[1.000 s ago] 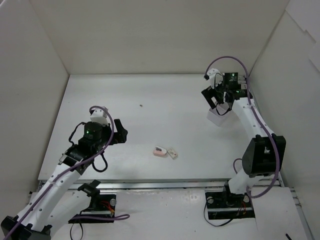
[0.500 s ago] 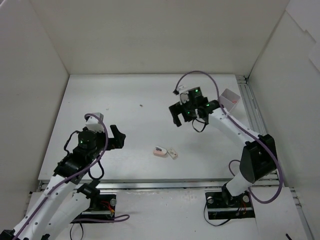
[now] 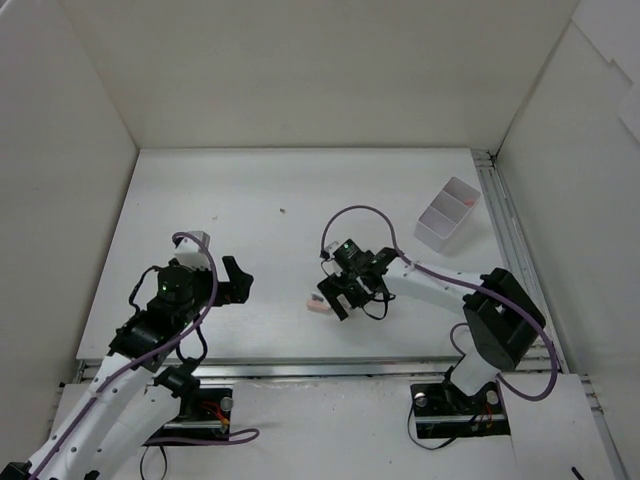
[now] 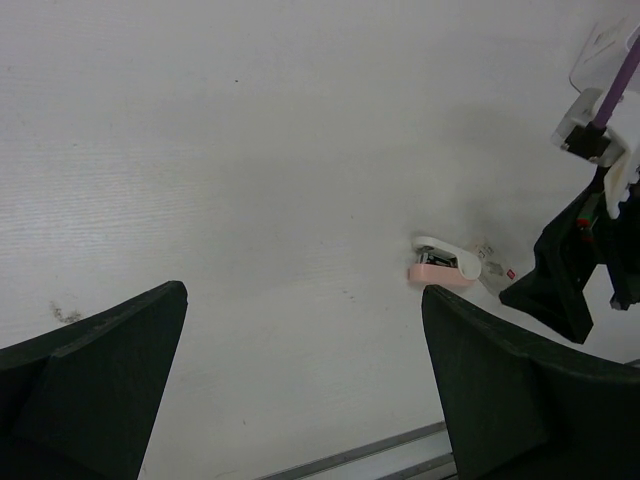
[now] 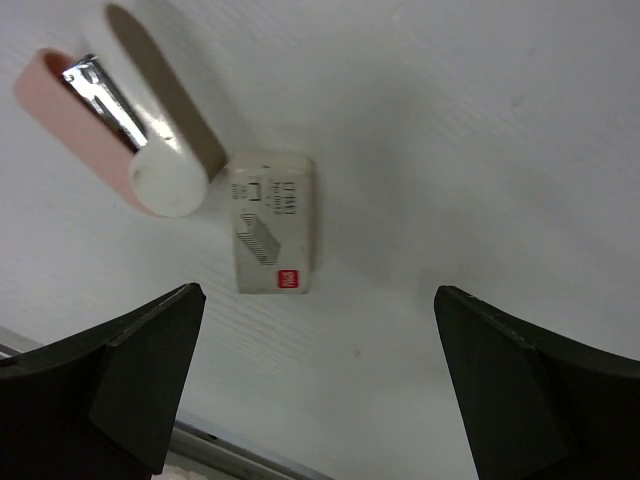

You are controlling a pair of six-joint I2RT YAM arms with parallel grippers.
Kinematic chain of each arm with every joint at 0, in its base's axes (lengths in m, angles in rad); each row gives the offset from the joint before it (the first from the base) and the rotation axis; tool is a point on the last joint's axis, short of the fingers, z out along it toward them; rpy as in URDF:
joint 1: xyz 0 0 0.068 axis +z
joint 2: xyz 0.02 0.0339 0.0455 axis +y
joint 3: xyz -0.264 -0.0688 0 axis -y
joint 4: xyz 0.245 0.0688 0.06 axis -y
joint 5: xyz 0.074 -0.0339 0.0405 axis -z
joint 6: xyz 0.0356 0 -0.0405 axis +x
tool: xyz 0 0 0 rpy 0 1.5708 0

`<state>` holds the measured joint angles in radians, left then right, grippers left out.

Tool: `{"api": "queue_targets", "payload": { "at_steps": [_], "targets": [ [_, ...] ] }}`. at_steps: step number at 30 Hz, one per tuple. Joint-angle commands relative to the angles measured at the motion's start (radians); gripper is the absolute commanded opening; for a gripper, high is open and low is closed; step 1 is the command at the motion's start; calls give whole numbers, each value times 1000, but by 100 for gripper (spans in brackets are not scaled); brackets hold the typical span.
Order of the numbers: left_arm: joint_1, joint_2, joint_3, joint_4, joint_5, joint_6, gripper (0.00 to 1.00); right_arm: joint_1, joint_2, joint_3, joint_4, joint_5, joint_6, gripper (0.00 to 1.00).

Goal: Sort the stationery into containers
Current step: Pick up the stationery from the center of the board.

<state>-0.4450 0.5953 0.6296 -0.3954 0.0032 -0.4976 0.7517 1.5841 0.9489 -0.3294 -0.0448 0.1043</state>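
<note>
Two pieces of stationery lie at the middle front of the table: a pink-and-white stapler-like block [image 5: 120, 130] [image 4: 440, 265] and, touching it, a small cream box with a red mark [image 5: 272, 235] [image 4: 490, 268]. My right gripper [image 3: 338, 297] [image 5: 318, 300] hovers open just over them. The cream box sits a little ahead of its gap and nothing is between the fingers. In the top view it hides most of the cream box. My left gripper [image 3: 232, 280] [image 4: 303, 290] is open and empty, off to the left. The white containers [image 3: 447, 213] stand together at the back right, with something pink-red [image 3: 468, 198] inside.
White walls close in the table on the left, back and right. A metal rail [image 3: 300, 368] runs along the near edge and another [image 3: 490, 200] runs along the right side by the containers. A tiny dark speck [image 3: 283, 211] lies mid-table.
My right arm swung from the containers at the back right down to the middle front, over the two pieces, and its jaws widened. My left arm drew back slightly.
</note>
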Motion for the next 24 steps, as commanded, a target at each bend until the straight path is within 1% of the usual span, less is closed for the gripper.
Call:
{"api": "queue_targets", "payload": {
  "at_steps": [1,2,7,8,11,12,13,14,15,16,17,18,19,22,23,24],
  "targets": [
    [-4,18,22,56,34,16,100,58,34,16,6,5,38,98],
    [-4,21,22,58,35,16,100,81,42,17,10,5,35,98],
    [-4,32,24,56,34,16,100,90,125,62,39,40,69,98],
    [-4,31,24,56,35,14,100,90,135,74,49,40,75,95],
    [-4,29,27,50,29,16,100,90,159,100,64,101,77,58],
    [-4,29,28,49,21,17,100,90,152,106,67,126,75,37],
    [-4,28,27,50,20,17,100,90,146,111,69,143,68,30],
    [-4,28,25,50,20,17,100,86,139,122,69,160,63,25],
    [-4,29,27,50,20,17,100,83,120,128,70,183,57,16],
    [-4,32,27,50,18,17,100,75,111,137,70,192,60,12],
    [-4,35,27,49,15,19,100,66,99,145,66,194,63,10],
    [-4,37,30,47,14,19,100,49,70,149,66,181,64,4],
    [-4,41,35,44,11,18,100,28,53,154,67,190,70,1],
    [-4,50,38,47,3,17,100,-21,-15,166,67,328,54,0],
    [-4,54,41,50,1,19,100,-32,-30,172,69,412,42,0],
    [-4,66,48,53,1,18,100,-67,-44,183,69,462,5,0]
  ]
}}
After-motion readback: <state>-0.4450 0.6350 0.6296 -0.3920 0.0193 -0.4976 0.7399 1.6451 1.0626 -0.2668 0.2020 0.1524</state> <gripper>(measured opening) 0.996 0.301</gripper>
